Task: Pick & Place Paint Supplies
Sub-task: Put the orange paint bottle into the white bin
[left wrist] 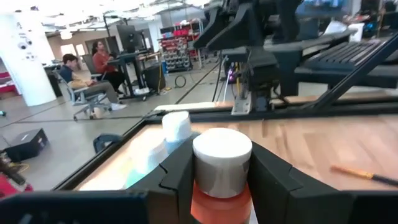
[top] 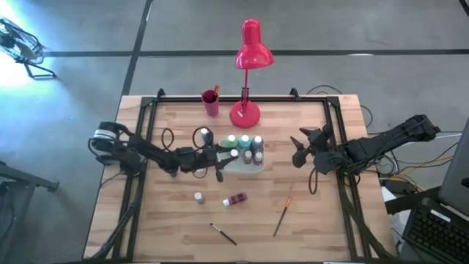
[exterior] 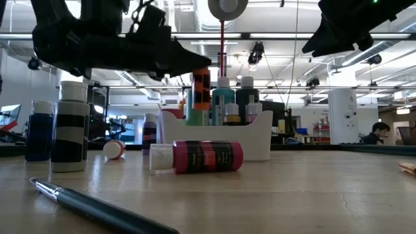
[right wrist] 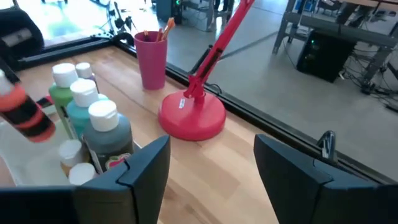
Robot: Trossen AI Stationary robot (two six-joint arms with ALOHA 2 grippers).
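Observation:
A white tray (top: 253, 167) at the table's middle holds several upright paint bottles (top: 245, 147). My left gripper (top: 220, 157) reaches in level from the table's left and is shut on an orange paint bottle (exterior: 201, 88) with a white cap (left wrist: 222, 155), at the tray's left end. My right gripper (top: 299, 149) hovers open, right of the tray, with nothing between its fingers (right wrist: 146, 165). A red bottle (top: 235, 199) lies on its side on the table, a small bottle (top: 198, 197) stands near it, and two brushes (top: 223, 233) (top: 282, 216) lie toward the near edge. My left gripper pinches the orange bottle between its two fingers (left wrist: 177, 180), on the white cap (left wrist: 221, 190). The fingers come in level from the table's left. The bottle stands upright in the hold, its labelled body (exterior: 201, 97) hanging below the fingers at the tray's left end.
A red desk lamp (top: 245, 114) and a red cup (top: 211, 103) with brushes stand at the far edge behind the tray. In the low view, two dark bottles (exterior: 70, 127) and a loose cap (exterior: 114, 149) show left of the tray. Bare wood lies at the table's near right.

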